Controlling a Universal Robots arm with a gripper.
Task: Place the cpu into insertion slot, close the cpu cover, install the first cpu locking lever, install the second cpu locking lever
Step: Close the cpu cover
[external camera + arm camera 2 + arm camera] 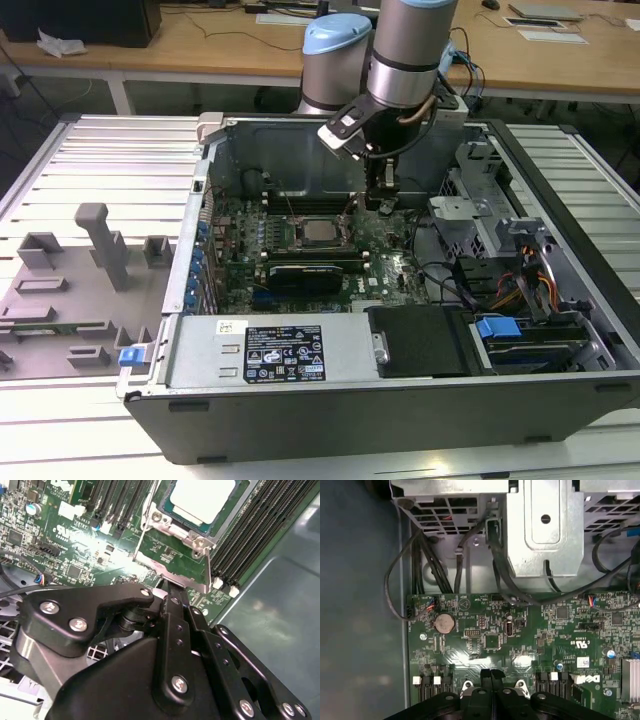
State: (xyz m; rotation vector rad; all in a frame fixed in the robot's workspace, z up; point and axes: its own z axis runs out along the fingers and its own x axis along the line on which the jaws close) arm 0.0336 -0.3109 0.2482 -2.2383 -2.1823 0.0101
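The cpu (319, 232) lies pale and square in the insertion slot (298, 238) on the green board inside the open computer case. In the second wrist view the cpu (202, 497) has the silvery cpu cover (162, 520) standing open beside it, and thin metal lever rods (207, 567) run along the socket's sides. My gripper (383, 203) hangs low over the board, just to the exterior view's right of the socket. Its black fingertips (176, 597) are pressed together, their tip (491, 672) close to the socket's near edge. I see nothing between them.
A black graphics card (315, 272) lies in front of the socket, and long memory slots (260, 530) flank it. A metal drive cage (545, 525) and black cables (420, 565) stand beside my gripper. A coin battery (444, 623) sits on the board. Grey fixture blocks (100, 245) stand on the exterior view's left.
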